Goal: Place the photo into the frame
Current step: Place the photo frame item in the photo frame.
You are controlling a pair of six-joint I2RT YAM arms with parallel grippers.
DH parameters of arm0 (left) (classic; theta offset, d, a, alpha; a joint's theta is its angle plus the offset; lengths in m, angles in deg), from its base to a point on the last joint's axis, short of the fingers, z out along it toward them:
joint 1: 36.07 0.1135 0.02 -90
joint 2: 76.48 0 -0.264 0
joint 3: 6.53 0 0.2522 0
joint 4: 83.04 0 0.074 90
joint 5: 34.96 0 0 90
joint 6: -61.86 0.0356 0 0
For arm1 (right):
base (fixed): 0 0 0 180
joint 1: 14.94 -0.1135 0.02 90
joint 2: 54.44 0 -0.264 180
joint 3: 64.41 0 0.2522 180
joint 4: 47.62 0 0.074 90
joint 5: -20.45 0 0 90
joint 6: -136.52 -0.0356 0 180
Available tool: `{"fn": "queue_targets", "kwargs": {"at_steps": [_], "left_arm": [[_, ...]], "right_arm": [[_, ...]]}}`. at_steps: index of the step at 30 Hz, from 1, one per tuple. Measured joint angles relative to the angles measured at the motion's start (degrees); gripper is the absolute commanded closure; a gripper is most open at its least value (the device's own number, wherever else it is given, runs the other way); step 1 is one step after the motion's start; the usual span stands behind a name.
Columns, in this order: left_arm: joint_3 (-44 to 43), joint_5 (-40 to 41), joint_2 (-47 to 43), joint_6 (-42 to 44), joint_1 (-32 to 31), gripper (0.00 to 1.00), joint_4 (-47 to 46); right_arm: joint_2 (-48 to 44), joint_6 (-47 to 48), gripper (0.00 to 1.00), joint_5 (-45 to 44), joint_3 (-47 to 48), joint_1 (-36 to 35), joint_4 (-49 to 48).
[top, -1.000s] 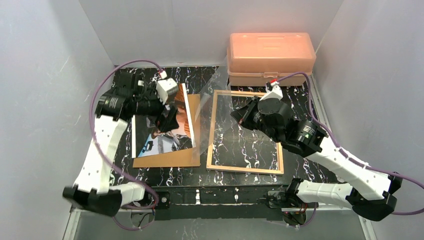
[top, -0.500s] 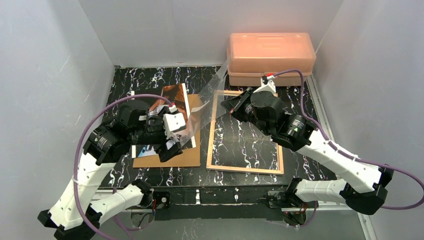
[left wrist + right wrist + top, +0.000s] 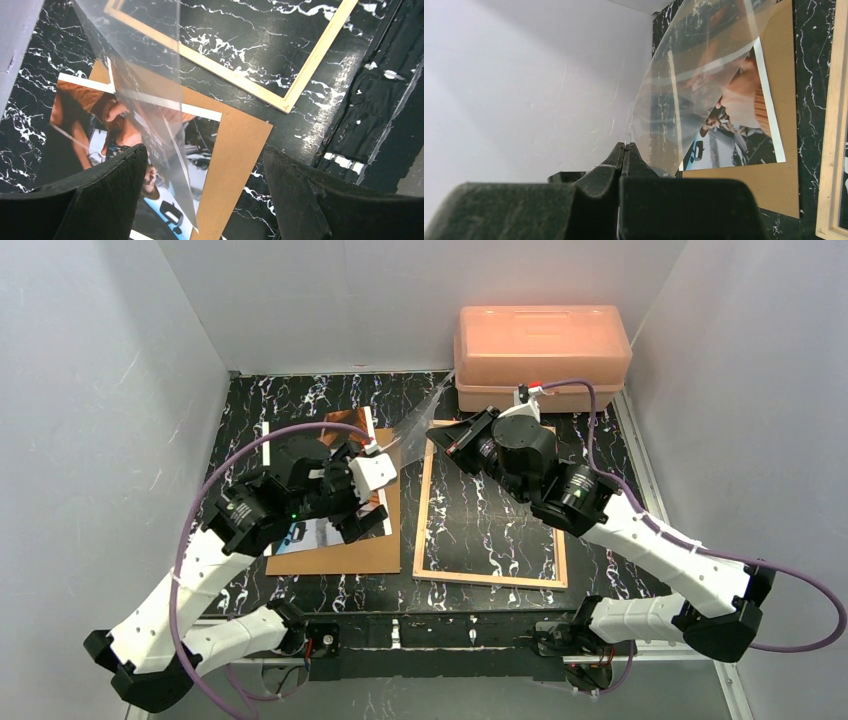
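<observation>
One left gripper spread wide above one glossy dark-and-orange photo lying on one brown backing board; beside it one light-wood rectangular frame flat; one right gripper pinching one clear bent pane; one orange plastic box farthest.

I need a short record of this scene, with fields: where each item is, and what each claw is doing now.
photo: flat on the backing board, left of the frame
frame: flat on the table, nothing inside it
clear pane: raised and tilted, pinched by the right claw
left claw: open, above the photo
right claw: shut on the clear pane
</observation>
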Motion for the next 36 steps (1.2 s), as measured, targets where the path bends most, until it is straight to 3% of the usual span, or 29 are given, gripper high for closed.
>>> {"fn": "queue_targets", "kwargs": {"at_steps": [6, 9, 12, 15, 18, 20, 23, 32, 36], "left_arm": [[3.7, 4.7, 2.4, 0.3, -0.5, 0.53, -5.2], [4.5, 8.2, 3.0, 0.7, -0.5, 0.81, -8.1], [5.2, 9.5, 2.8, 1.0, -0.5, 1.0, -9.7], [6.3, 10.3, 2.5, 1.1, -0.5, 1.0, -11.3], [7.8, 11.3, 2.3, 1.4, -0.5, 1.0, -12.3], [9.1, 11.2, 1.9, 1.7, -0.5, 1.0, -13.1], [11.2, 11.2, 1.0, 3.0, -0.9, 1.0, -14.0], [14.8, 9.2, -3.2, 8.3, -2.2, 1.0, -15.7], [15.1, 7.8, -4.5, 9.6, -2.5, 1.0, -15.7]], "right_arm": [[2.4, -0.5, 0.99, 1.5, 1.7, 0.0, -0.5], [2.8, -0.8, 0.99, 2.4, 1.7, 0.0, -0.5], [2.7, -1.5, 0.99, 2.5, 1.7, 0.0, -0.5], [2.5, -2.5, 0.77, 2.4, 0.9, 0.4, -0.8], [1.5, -3.6, 0.44, 2.7, -0.7, 0.3, -0.6], [0.1, -4.3, 0.27, 2.9, -2.1, 0.3, -0.2], [-3.5, -4.9, 0.19, 2.7, -4.9, 0.3, 1.3], [-24.7, -11.8, 0.11, -3.7, -18.6, 0.3, 10.5], [-27.9, -15.6, 0.03, -7.6, -22.8, 0.3, 13.6]]}}
